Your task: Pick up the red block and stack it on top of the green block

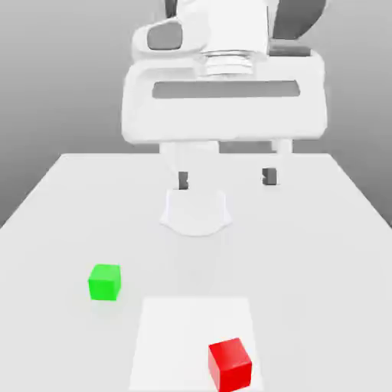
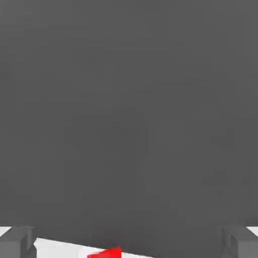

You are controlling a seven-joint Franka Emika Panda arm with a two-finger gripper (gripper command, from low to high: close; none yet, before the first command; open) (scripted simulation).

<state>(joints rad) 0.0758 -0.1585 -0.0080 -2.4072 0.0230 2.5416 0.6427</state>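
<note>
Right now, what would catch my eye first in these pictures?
The big white robot arm, hanging over the far side of the white table, its tool open and empty. Then two small cubes: the green block toward the exterior view's left, the red block nearer, toward its right.

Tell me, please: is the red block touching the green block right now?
Apart. In the exterior view, the red block sits toward the right, and bare table shows between it and the green block.

On the table (image 1: 337, 230), the green block (image 1: 104, 282) lies toward the exterior view's left, well apart from the nearer red block (image 1: 230, 364).
</note>
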